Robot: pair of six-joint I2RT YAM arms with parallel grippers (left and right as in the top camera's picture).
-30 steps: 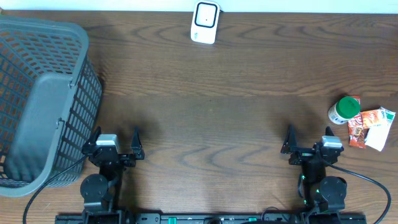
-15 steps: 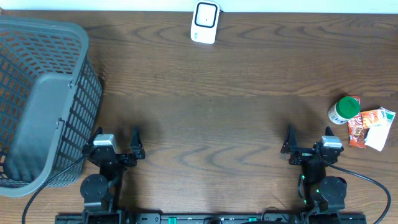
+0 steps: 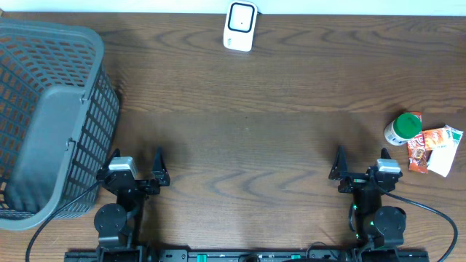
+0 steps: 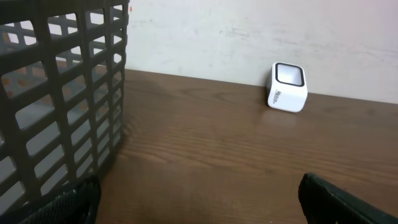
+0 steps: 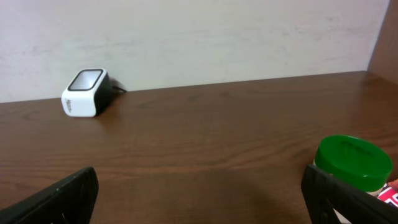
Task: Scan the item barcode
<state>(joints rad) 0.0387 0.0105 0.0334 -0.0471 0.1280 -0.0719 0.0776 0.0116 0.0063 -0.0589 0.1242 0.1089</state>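
Black jaws of left arm (image 3: 125, 178) spread wide, empty, touching nothing, right arm (image 3: 384, 177) jaws the same

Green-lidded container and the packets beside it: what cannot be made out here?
- Green-lidded container: any barcode too small overhead; right wrist view shows mostly its lid, body cut off by the bottom edge.
- Packets: print too small overhead; nearly out of frame in the right wrist view.

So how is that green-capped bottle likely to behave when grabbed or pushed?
The bottle looks round and rigid, so it probably won't squash, but could roll if toppled. It seems to stand upright, so a high push may tip it. The packets beside it look thin and would likely shift too.
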